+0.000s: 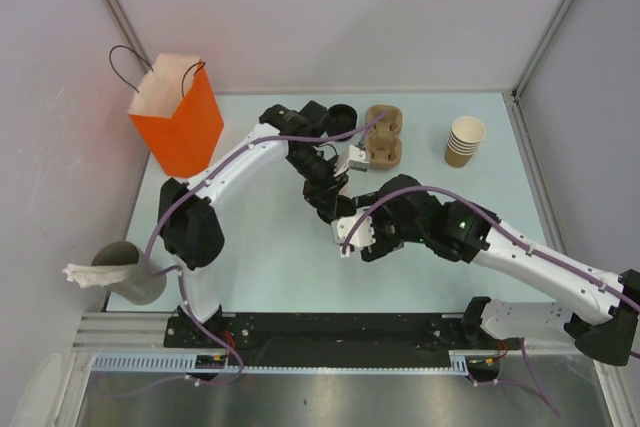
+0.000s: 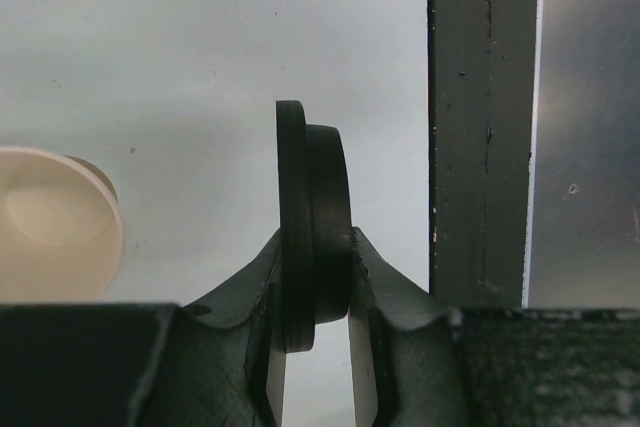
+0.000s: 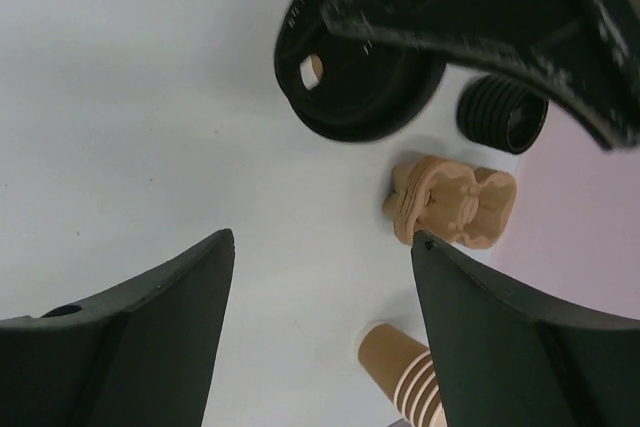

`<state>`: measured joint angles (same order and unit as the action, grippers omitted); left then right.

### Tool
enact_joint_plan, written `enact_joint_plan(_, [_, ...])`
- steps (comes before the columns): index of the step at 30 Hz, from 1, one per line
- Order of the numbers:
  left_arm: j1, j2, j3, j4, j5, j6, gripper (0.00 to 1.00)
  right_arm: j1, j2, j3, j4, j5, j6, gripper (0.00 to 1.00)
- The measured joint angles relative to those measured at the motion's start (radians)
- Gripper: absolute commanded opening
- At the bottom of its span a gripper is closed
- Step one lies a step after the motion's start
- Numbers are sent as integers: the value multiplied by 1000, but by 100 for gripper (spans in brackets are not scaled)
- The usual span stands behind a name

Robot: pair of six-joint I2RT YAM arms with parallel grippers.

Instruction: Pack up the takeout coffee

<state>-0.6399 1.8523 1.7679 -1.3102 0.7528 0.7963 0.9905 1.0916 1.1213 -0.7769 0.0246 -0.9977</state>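
Lid being held ready for the cup

The left gripper [image 2: 315, 247] is pinching the black plastic lid [image 2: 310, 167] edge-on above the desk [image 2: 200, 47], likely for capping the paper cup [image 2: 50, 222] nearby. The right gripper [image 3: 322, 239] is hovering spread and empty.

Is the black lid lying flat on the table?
No, the left gripper pinches the black lid edge-on between its jaws.

Bright, even, diffuse light from above; only faint, soft shadows beneath the arms on the pale table [image 1: 260, 247]. Crisp overhead view. Soft focus up close in the left wrist view: black lid [image 2: 310, 237] and cup [image 2: 50, 222] both blurred.
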Motion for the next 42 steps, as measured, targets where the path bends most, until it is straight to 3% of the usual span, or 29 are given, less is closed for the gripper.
enact_joint_plan(12, [15, 125, 101, -26, 70, -38, 17, 158, 34, -78, 71, 4, -1, 69])
enact_joint_plan(23, [15, 125, 121, -32, 97, -58, 17, 192, 45, -228, 176, 35, -20, 65])
enact_joint_plan(42, [7, 125, 118, -32, 100, -62, 17, 194, 108, -232, 329, 156, -96, 57])
